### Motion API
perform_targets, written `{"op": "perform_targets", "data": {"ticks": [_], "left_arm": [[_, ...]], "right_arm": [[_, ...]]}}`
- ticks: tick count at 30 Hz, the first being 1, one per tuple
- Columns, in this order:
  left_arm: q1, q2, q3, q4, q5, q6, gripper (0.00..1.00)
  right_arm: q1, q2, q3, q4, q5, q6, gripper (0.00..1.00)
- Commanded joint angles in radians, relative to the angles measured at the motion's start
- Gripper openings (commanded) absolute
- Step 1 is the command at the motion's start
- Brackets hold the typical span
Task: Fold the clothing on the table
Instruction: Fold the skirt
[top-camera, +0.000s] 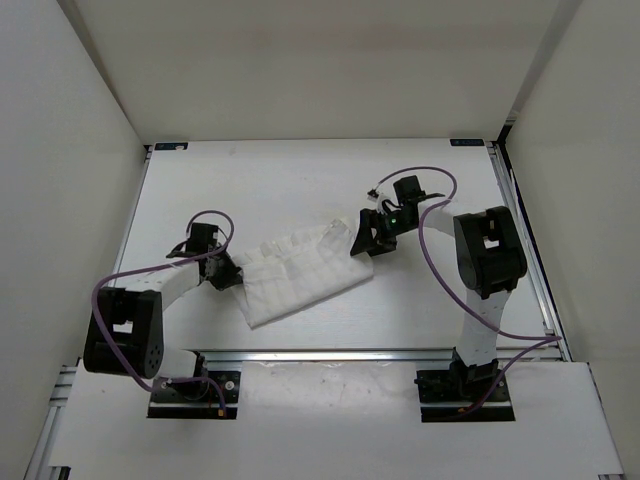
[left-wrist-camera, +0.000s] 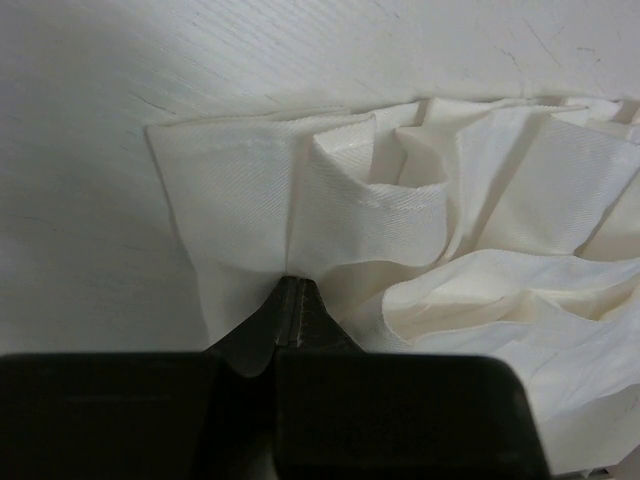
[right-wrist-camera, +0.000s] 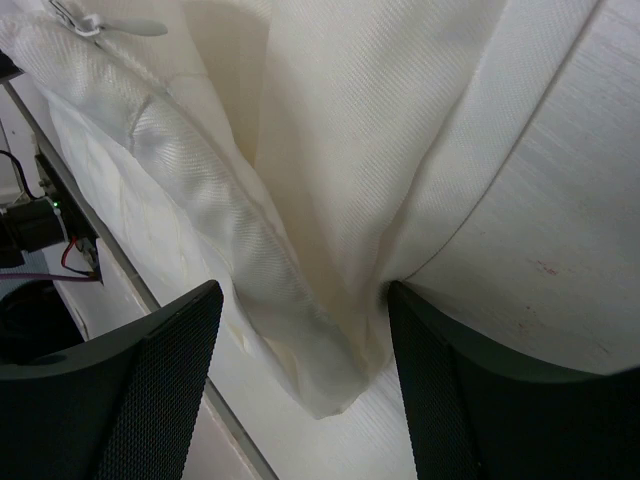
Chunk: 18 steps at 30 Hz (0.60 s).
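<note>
The clothing (top-camera: 300, 270) is a thin white ribbed piece lying bunched and wrinkled across the middle of the table (top-camera: 300, 180). My left gripper (top-camera: 237, 275) is at its left end, shut on a fold of the clothing (left-wrist-camera: 400, 200), and the cloth fans out from the tips of the left gripper (left-wrist-camera: 293, 285). My right gripper (top-camera: 358, 243) is at the cloth's right end and stands open. In the right wrist view a hanging corner of the clothing (right-wrist-camera: 350, 150) sits between the spread fingers (right-wrist-camera: 160, 380) of the right gripper (right-wrist-camera: 305, 330), touching the right one.
Metal rails run along the table's near edge (top-camera: 380, 353) and right side (top-camera: 530, 260). Plain white walls (top-camera: 60, 200) enclose the table on the left, back and right. Purple cables (top-camera: 440, 260) loop off both arms.
</note>
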Motion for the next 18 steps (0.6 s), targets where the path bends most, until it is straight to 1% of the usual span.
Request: {"op": "perform_targets", "data": {"ticks": [1, 3, 6, 8, 9, 12, 18], "left_arm": [[-0.007, -0.033, 0.042, -0.026, -0.034, -0.011, 0.0], [0.019, -0.069, 0.077, -0.074, -0.043, 0.018, 0.0], [0.032, -0.105, 0.181, -0.215, -0.098, 0.063, 0.0], [0.018, -0.137, 0.216, -0.258, -0.176, 0.083, 0.0], [0.016, -0.142, 0.221, -0.27, -0.179, 0.094, 0.0], [0.032, -0.158, 0.206, -0.263, -0.17, 0.089, 0.0], [0.029, -0.142, 0.106, -0.192, -0.146, 0.078, 0.0]], "right_arm": [[-0.015, -0.019, -0.025, 0.003, 0.001, 0.0, 0.73], [-0.024, -0.011, -0.02, 0.015, -0.009, 0.007, 0.73], [-0.035, -0.007, -0.022, 0.009, -0.017, 0.002, 0.72], [-0.032, -0.003, -0.017, 0.023, -0.017, 0.016, 0.7], [-0.032, 0.003, -0.017, 0.026, -0.016, 0.014, 0.69], [-0.032, 0.03, 0.0, 0.028, -0.043, 0.019, 0.64], [-0.013, 0.03, 0.003, 0.043, -0.055, 0.028, 0.64]]}}
